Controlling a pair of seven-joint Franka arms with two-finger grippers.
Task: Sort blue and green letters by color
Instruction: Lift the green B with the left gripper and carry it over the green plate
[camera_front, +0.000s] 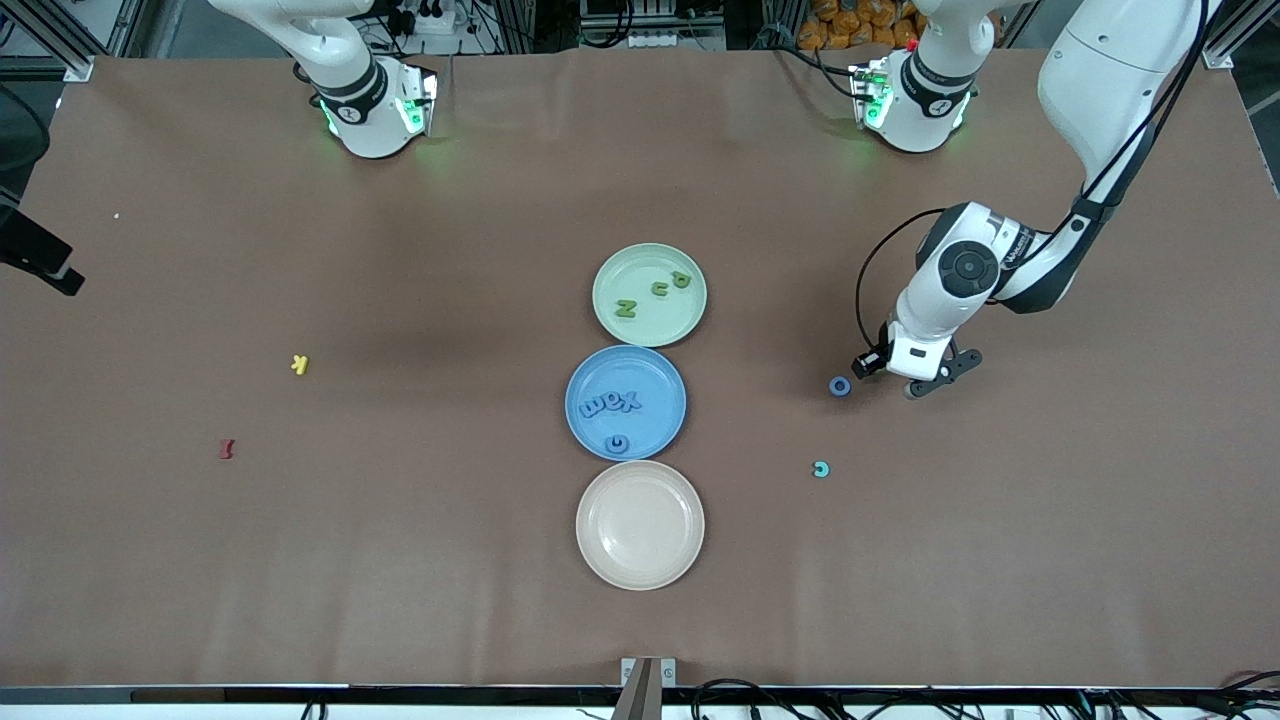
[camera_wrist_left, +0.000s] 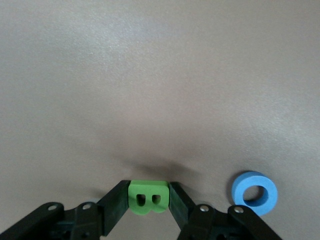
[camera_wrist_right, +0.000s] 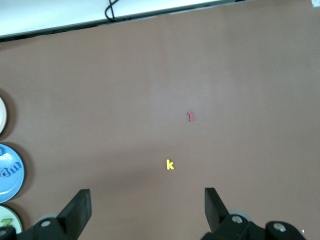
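Left arm reaches from its base out over its own end of the table, elbow bent high, forearm angled down, wrist pitched so the left gripper (camera_front: 925, 385) sits low at the tabletop. Its black fingers (camera_wrist_left: 112, 205) are drawn in from both sides, pads pressed against a green letter B (camera_wrist_left: 148, 197) clamped between them. Right arm reaches out over the table; its gripper shows at the far left edge from the front. Right gripper (camera_wrist_right: 147, 210) hangs high above the table, fingers spread wide apart, nothing between them.
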